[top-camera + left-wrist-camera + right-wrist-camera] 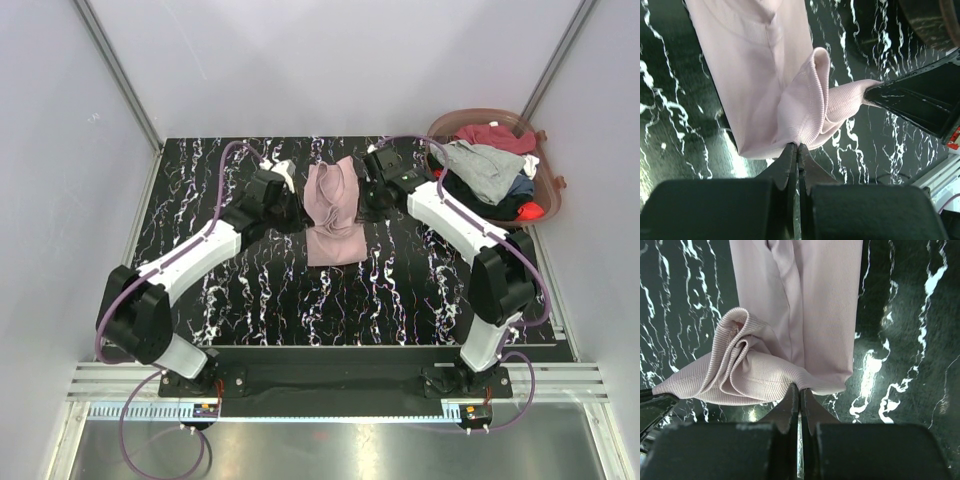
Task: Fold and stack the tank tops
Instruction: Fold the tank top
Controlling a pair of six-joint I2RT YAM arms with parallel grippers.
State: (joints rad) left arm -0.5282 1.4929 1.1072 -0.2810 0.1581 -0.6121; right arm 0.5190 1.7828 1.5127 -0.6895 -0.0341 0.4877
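You have a black, white-veined table [260,300]. At its far right corner sits a round brownish basket [478,111], and a ribbed metal rail [100,381] runs along its near edge.

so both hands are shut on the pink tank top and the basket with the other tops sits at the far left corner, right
Not quite. The basket with the other tops sits at the far right corner, as the top external view shows. The rest holds: the left hand and the right hand are both shut on the pink tank top.
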